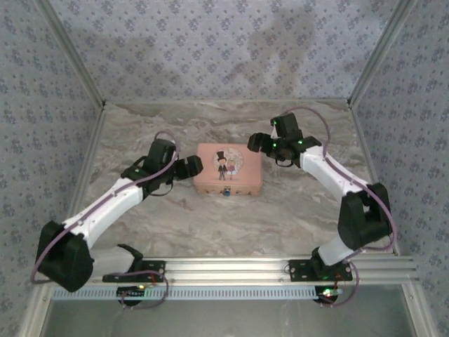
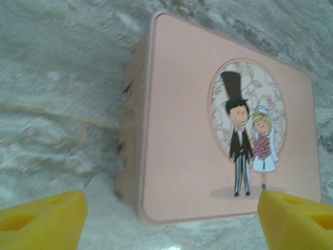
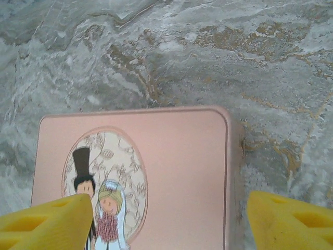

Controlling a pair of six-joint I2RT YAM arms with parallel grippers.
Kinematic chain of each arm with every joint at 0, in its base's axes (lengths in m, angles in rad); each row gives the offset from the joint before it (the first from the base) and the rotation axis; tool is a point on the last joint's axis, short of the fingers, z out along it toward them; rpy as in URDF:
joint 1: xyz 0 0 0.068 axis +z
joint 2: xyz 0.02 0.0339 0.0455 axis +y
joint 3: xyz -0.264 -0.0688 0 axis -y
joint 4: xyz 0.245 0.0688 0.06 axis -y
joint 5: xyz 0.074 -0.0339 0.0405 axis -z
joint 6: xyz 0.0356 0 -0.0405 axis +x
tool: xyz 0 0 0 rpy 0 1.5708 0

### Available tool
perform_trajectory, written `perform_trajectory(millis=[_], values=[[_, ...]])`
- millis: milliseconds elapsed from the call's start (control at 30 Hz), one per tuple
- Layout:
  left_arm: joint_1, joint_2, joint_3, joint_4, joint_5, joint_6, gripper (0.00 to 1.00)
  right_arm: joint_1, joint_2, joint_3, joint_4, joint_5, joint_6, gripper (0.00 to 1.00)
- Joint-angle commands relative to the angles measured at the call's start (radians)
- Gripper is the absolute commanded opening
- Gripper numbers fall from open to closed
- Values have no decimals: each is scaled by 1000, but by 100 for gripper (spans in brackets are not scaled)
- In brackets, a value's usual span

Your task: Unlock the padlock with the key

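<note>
Nearest, a ribbed aluminium rail (image 1: 280, 267) carries both arm bases at the edge of the grey-and-tan marbled counter (image 1: 210, 225).

Further in, a tiny dark bluish metal padlock (image 1: 228, 191) sits against the near wall of a pink rectangular tin with a cartoon bride and groom on its lid (image 1: 228, 168). It lies to the right of the left tool (image 1: 189, 167) and nearer than it, and to the left of the right tool (image 1: 257, 142) and well nearer. It is too small to tell how it hangs.

The left tool is released. In its wrist view its yellow fingers (image 2: 44, 221) stand wide apart with nothing between them, and the tin (image 2: 197, 146) lies just ahead, its left wall facing the tool. From above, this tool is just beside the tin's left wall; contact cannot be told.

The right tool (image 3: 169, 224) is also released, its yellow fingers (image 3: 44, 221) spread and empty, hovering by the tin's far right corner.

Beyond stands blue-patterned wallpaper (image 1: 224, 49).
</note>
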Motion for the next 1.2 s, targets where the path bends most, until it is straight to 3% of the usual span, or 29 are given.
perform_trajectory(millis=[0,233,533,767,1167], values=[[2,-66,-52,-170,-56,-38,81,55,-78,-41,-67,61,-61,77],[-17,-135,-166,-261,-72,-169,59,156,-206,-143,-82,91,-63,76],[-54,8,-195,-129,-93,-275,41,202,-355,-278,-62,137,7,75],[-67,140,-148,-106,-144,-303,35,194,-461,-341,-113,152,10,75],[-100,258,-106,-91,-201,-339,34,145,-534,-403,-120,137,23,76]])
